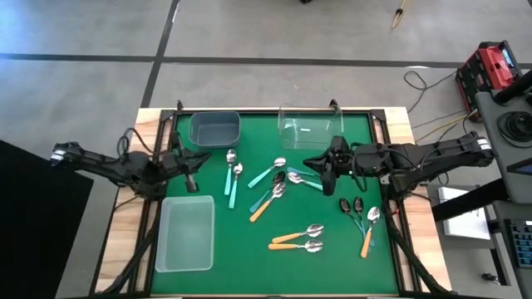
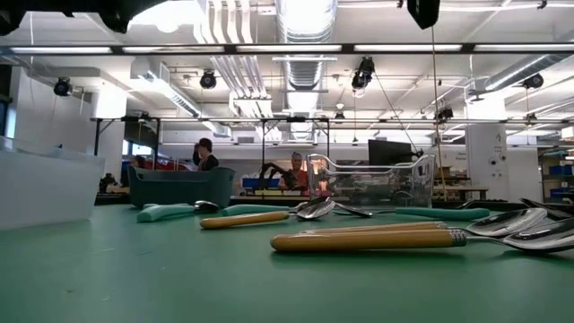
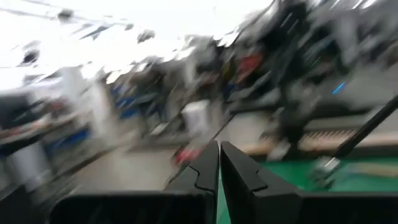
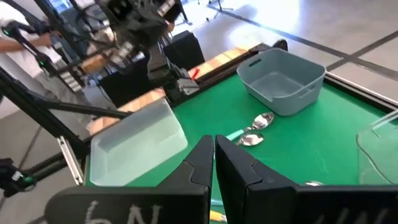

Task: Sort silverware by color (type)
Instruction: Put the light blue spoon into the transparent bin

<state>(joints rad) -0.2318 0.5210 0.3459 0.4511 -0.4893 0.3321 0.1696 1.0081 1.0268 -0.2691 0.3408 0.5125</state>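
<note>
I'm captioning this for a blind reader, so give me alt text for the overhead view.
Spoons with orange, teal and light-blue handles lie scattered on a green table among a grey bin, a clear bin and a frosted bin. The shut left gripper and shut right gripper hang over it.

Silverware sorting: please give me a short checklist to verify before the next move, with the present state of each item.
1. Left gripper empty and shut, at the table's left side between the two bins: ok.
2. Right gripper empty and shut, above the middle of the green mat: ok.
3. Three bins present and empty: grey-blue bin, clear bin, frosted bin: ok.
4. Spoons already sorted: not ok, all lie loose on the mat, colours mixed.
5. An easy first pick: ok, the two teal-handled spoons lie apart from the others.
6. Overlap in the middle cluster of spoons: not ok, spoon heads lie close together there.
</note>
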